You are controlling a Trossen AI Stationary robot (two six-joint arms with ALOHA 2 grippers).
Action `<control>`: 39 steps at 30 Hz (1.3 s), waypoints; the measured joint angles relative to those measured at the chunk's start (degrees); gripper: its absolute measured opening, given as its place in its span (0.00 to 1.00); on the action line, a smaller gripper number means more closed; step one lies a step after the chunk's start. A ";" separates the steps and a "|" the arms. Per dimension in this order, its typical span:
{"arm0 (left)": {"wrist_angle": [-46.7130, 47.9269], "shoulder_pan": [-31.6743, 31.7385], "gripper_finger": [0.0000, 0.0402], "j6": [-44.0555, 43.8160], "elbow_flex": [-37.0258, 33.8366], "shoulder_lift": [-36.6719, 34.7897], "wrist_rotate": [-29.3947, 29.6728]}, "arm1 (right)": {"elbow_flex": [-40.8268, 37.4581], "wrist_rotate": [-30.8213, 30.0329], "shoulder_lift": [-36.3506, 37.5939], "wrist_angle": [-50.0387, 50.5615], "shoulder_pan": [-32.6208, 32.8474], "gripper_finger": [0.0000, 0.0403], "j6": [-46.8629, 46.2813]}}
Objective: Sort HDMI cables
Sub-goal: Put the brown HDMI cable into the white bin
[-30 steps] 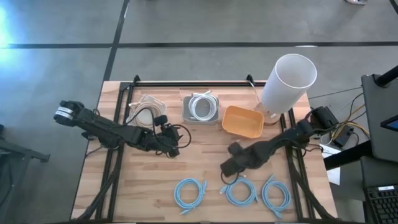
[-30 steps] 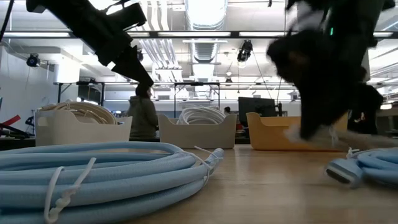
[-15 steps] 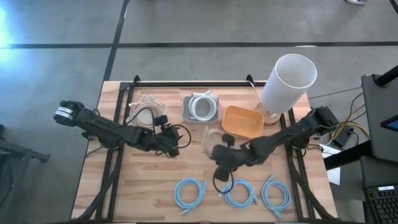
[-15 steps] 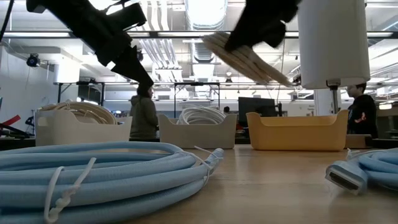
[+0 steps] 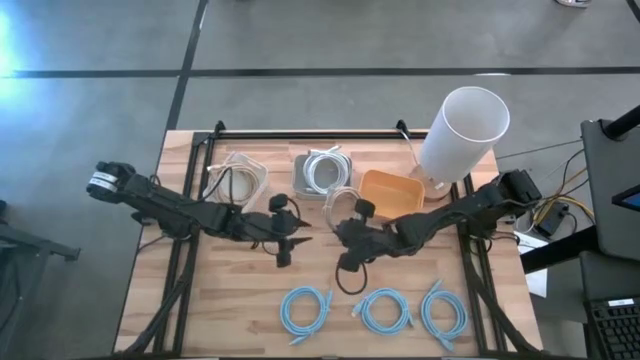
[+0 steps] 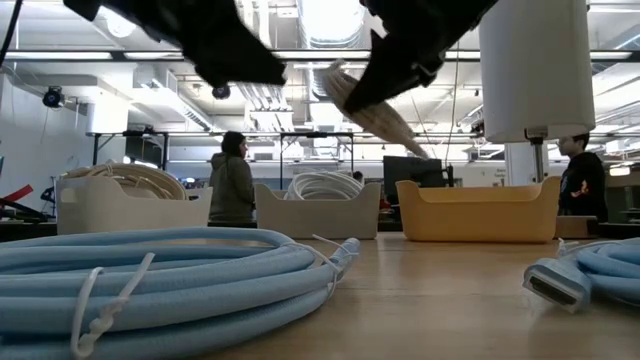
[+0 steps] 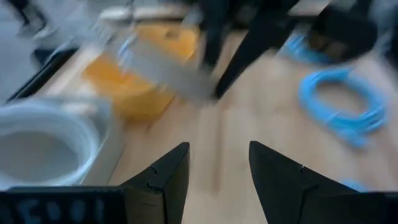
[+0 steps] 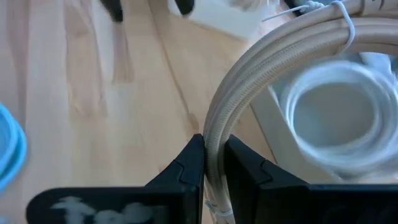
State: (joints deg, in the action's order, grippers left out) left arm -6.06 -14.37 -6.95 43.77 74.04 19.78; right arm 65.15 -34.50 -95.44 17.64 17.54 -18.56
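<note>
My right gripper [image 5: 346, 218] hangs above the table's middle, shut on a beige HDMI cable coil [image 5: 340, 200], which shows tilted in the air in the low view [image 6: 365, 100]. My left gripper [image 5: 290, 238] is open [image 7: 219, 149], in the air just left of it, touching nothing. Three light blue coils [image 5: 305, 308] [image 5: 385, 310] [image 5: 443, 312] lie flat near the table's near edge. A beige bin [image 5: 235, 178] holds beige cables, and a grey bin [image 5: 323, 172] holds a white coil [image 8: 336, 118]. My right gripper pinches the beige coil's bundled strands [image 8: 214, 134] between its two fingers [image 8: 186, 165], which lie across the strands. The coil is lifted clear of the table and reaches tilted away from the fingers, toward the far edge; a white tie [image 8: 345, 28] binds it.
An orange bin [image 5: 390, 195] sits right of the grey bin. A tall white cylinder [image 5: 460, 130] stands at the far right corner. Bare wood lies between the bins and the blue coils. People stand in the room beyond the table [image 6: 232, 190].
My right gripper has risen from the table near the blue coils and moved left and toward the far edge, carrying the beige coil up clear of the table, close to the grey and orange bins. My left gripper has swung away from the beige bin toward the table's middle.
</note>
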 joint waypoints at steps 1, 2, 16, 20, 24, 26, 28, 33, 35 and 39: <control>-1.57 0.03 0.43 0.26 0.00 0.00 -0.46 | -0.66 -0.03 0.00 -2.54 -0.10 0.09 1.37; -2.86 0.09 0.43 0.38 0.00 0.00 -0.70 | -1.28 -0.17 0.00 -4.89 -0.13 0.09 3.17; -8.28 0.43 0.43 -2.66 0.00 0.00 -0.25 | -6.16 -0.59 -0.28 -27.11 -0.39 0.10 23.72; -10.14 0.70 0.43 -1.70 -0.02 0.00 -0.25 | -6.19 -0.65 -0.28 -28.10 -0.44 0.10 23.54; -11.87 1.36 0.43 -1.60 -0.02 0.00 -0.39 | -6.08 0.07 -0.28 -30.44 -0.46 0.10 25.83; -12.89 1.65 0.43 -1.06 -0.02 0.00 -0.45 | -5.54 0.13 -0.28 -30.53 -0.46 0.10 26.51; -14.38 1.66 0.43 0.23 -0.02 0.00 -0.47 | -5.34 0.22 -0.28 -30.52 -0.46 0.10 26.70; -15.61 1.68 0.39 2.45 -0.02 0.00 -0.38 | -5.21 0.22 -0.28 -30.69 -0.50 0.10 26.70; -15.55 1.77 0.33 2.59 -0.02 0.00 -0.46 | -5.25 0.22 -0.28 -30.63 -0.55 0.10 26.75; -15.51 1.92 0.18 2.53 -0.02 0.00 -0.93 | -5.25 0.24 -0.28 -30.57 -0.89 0.13 26.91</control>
State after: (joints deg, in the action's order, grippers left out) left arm -21.57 -12.45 -4.43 43.75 74.04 18.85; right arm 59.90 -34.26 -95.72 -12.93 16.65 8.35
